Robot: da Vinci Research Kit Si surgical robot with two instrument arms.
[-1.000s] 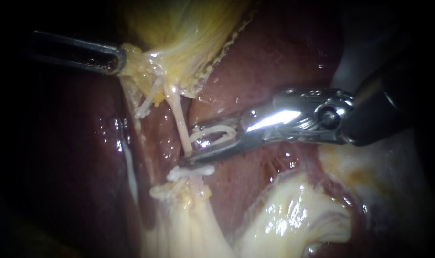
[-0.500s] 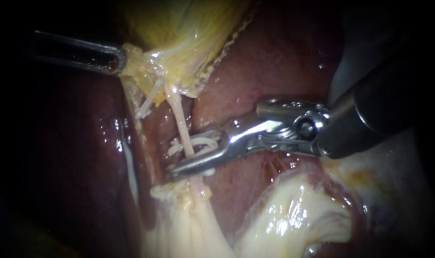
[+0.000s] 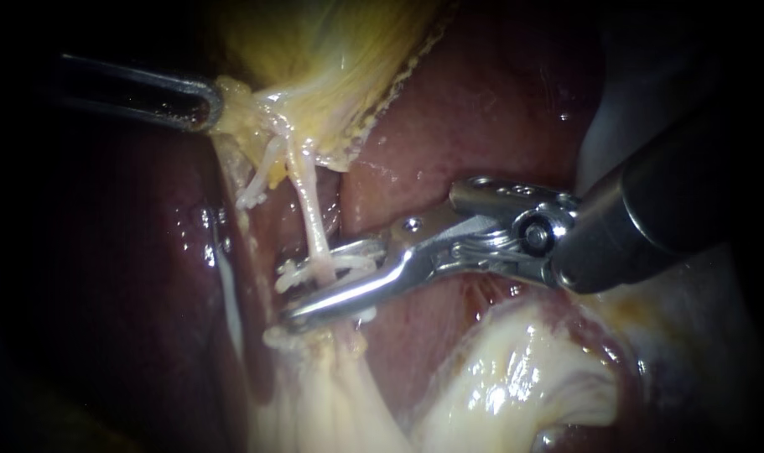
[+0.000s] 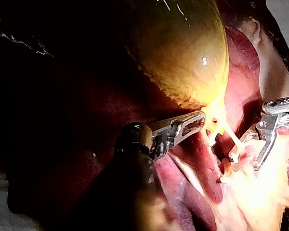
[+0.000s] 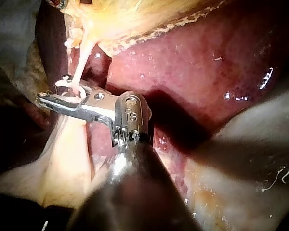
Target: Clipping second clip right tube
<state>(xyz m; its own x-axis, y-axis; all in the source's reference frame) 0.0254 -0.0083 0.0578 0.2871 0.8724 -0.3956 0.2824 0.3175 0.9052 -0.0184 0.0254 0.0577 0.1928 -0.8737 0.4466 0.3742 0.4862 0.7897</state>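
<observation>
**Right tube: clip held across it in the right instrument's jaws**

- Right instrument (image 3: 310, 282): entered from the right, its shaft over the liver (image 3: 482, 109). The jaws straddled the right tube, one on each side, drawn close and pinching a white clip between them.
- Clip (image 3: 291, 273): lay crosswise on the right tube, its ends showing just beyond the tube on the side away from the shaft. Whether it was fully closed could not be told.
- Right tube (image 3: 313, 214): a pale, thin strand. It ran down from the yellow base of the gallbladder (image 3: 331, 67), through the jaws, and into the pale tissue (image 3: 331, 394) below.
- Lower clip (image 3: 363, 317): on the same tube, just under the lower jaw and mostly hidden by it.
- Left tube (image 3: 260, 178): a shorter pale strand beside the right tube, nearer the left instrument and clear of the jaws.
- Left instrument (image 3: 207, 105): entered from the left, well apart from the right instrument. Its jaws were pressed together on the gallbladder's yellow edge, and the tissue there was stretched taut.
- Liver: dark red and wet, lying behind and on both sides of the tubes.
</observation>
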